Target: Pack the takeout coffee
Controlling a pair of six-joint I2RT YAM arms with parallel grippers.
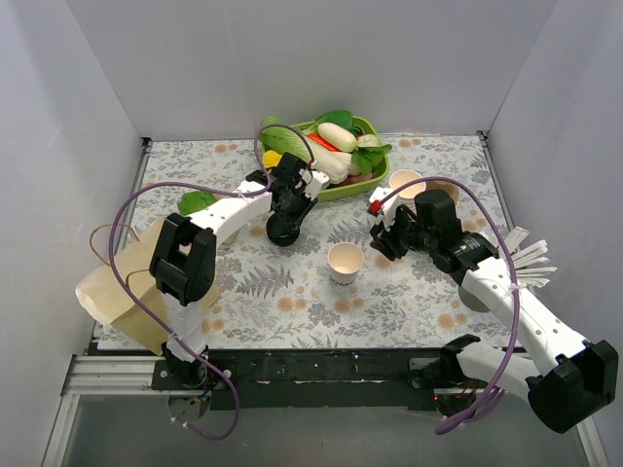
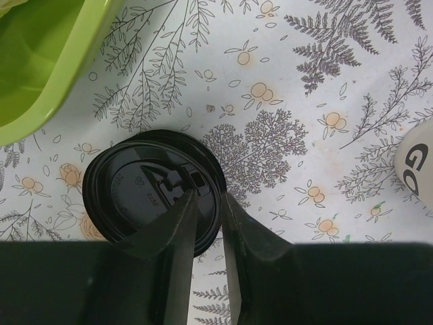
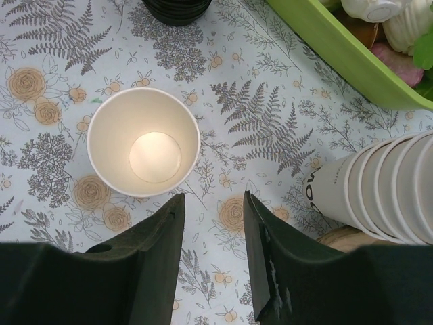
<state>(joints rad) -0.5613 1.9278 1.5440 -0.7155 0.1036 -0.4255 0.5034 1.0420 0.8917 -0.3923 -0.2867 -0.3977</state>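
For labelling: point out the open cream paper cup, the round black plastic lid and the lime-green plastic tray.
Open cream paper cup (image 3: 143, 143): right wrist view, inside bottom.
Round black plastic lid (image 2: 133, 188): left wrist view, top face.
Lime-green plastic tray (image 2: 40, 68): left wrist view, side wall.

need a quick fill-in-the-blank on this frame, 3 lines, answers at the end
1. The left gripper has its fingers astride the rim of a lid coloured ___.
2. The paper cup in front of the right gripper stands open, with no ___ on it.
3. The tray of vegetables is coloured ___.

Missing words: black; lid; green
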